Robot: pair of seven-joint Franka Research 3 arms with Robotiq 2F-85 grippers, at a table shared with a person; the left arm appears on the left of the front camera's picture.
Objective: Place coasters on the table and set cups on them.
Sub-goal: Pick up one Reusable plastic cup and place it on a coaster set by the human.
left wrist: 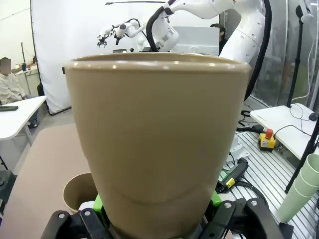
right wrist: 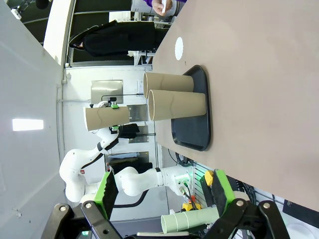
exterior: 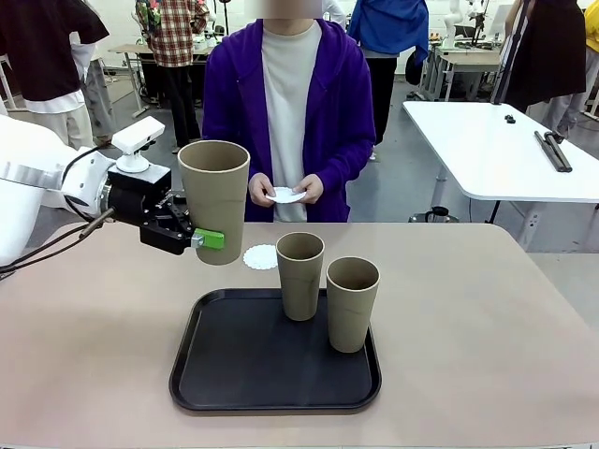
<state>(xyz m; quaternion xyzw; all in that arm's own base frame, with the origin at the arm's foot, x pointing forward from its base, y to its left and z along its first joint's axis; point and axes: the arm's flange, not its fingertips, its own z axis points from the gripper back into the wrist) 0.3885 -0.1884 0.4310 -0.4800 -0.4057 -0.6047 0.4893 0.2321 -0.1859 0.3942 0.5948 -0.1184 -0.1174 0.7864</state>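
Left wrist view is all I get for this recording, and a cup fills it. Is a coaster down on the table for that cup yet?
Observer: Yes. One coaster lies on the table just past the far edge of the black tray. The held cup, in the left pincer, hangs in the air to the left of it.
Operator: Where are the other coasters?
Observer: The person's hands hold white coasters at the far side. I cannot count them.
Operator: And the remaining cups?
Observer: A second cup and a third cup stand upright on the tray.
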